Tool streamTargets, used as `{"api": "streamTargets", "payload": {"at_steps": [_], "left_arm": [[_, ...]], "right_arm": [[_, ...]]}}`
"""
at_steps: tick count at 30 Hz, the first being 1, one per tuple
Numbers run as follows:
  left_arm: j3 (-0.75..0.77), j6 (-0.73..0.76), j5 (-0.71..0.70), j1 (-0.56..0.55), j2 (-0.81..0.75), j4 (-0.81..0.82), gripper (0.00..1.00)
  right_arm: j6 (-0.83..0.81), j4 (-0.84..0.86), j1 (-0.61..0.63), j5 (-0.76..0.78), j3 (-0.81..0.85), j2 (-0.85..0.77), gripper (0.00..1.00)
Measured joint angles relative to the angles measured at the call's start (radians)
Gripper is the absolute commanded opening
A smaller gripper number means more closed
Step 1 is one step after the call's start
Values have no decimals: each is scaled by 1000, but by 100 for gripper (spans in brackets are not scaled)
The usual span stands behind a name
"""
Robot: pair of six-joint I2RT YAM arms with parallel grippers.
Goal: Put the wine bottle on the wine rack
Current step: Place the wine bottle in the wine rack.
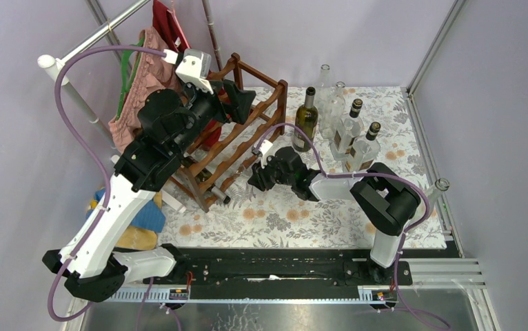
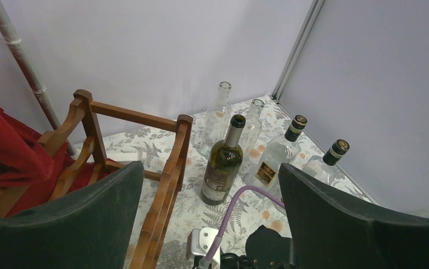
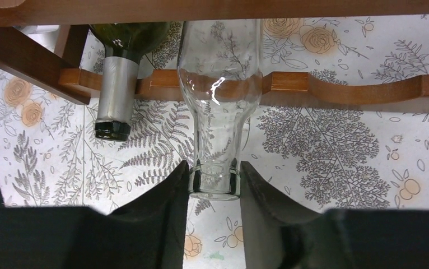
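Reddish-brown wood on the wine rack, warm against the pale lilac walls. The tabletop wears a white cloth printed with grey ferns and orange roses. The clear bottle lets that print show through. Beside it lies a dark green bottle with a silver foil neck. Black jaws on the right gripper. There's a red cloth, and a purple cable.
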Motion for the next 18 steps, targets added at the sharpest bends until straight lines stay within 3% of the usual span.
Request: {"api": "streamTargets", "payload": {"at_steps": [3,7,18], "left_arm": [[-5,-2,3,0,0,0,96],[-10,-4,4,0,-1,0,96],[-16,-10,5,0,4,0,96]], "right_arm": [[-13,-1,0,5,0,0,14],[-37,-5,0,3,-5,-6,2],[-67,-44,1,1,-31,-26,0]]}}
